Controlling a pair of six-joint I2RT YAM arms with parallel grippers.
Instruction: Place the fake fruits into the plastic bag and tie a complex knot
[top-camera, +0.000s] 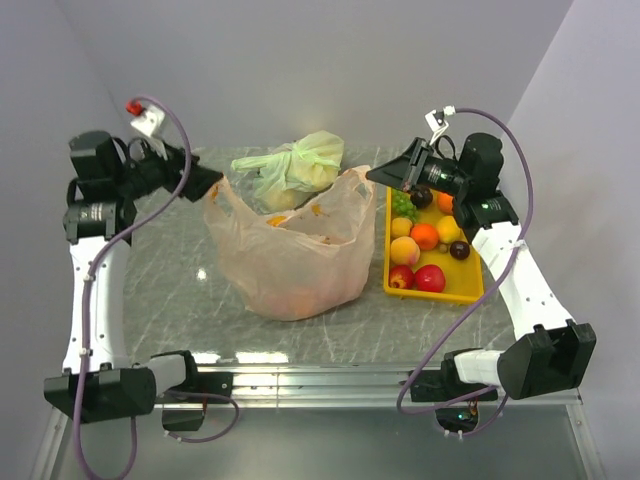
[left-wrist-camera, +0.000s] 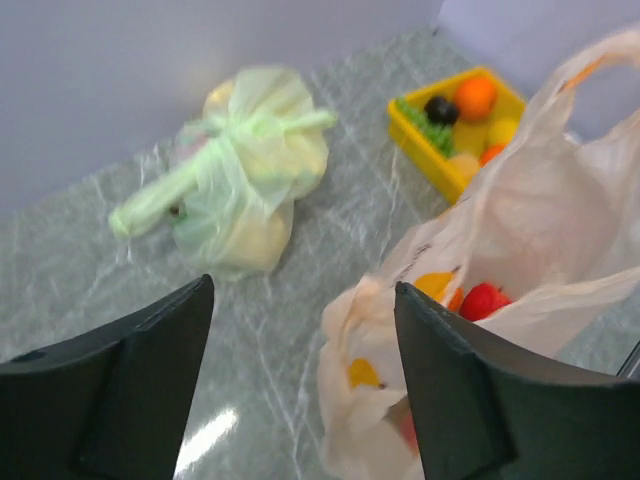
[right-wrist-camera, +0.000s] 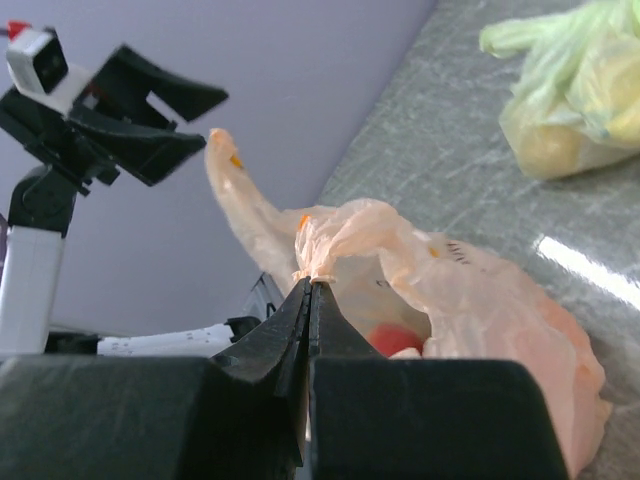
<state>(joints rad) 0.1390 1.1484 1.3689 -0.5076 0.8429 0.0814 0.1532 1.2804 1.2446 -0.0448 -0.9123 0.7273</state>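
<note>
Two states: R jaws clamp crinkly thin plastic bag (right-wrist-camera: 470, 300) handle, L jaws apart.

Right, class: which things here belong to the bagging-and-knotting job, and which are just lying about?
Job: plastic bag; fake fruits inside it; right tool, pinching the bag; left tool, open.
Lying about: pale green knotted bag; fake fruits in the yellow tray.

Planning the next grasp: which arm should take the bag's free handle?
Left. The left gripper is open and sits beside the plastic bag's free handle. The right gripper is shut on the bag, so it is occupied.
</note>
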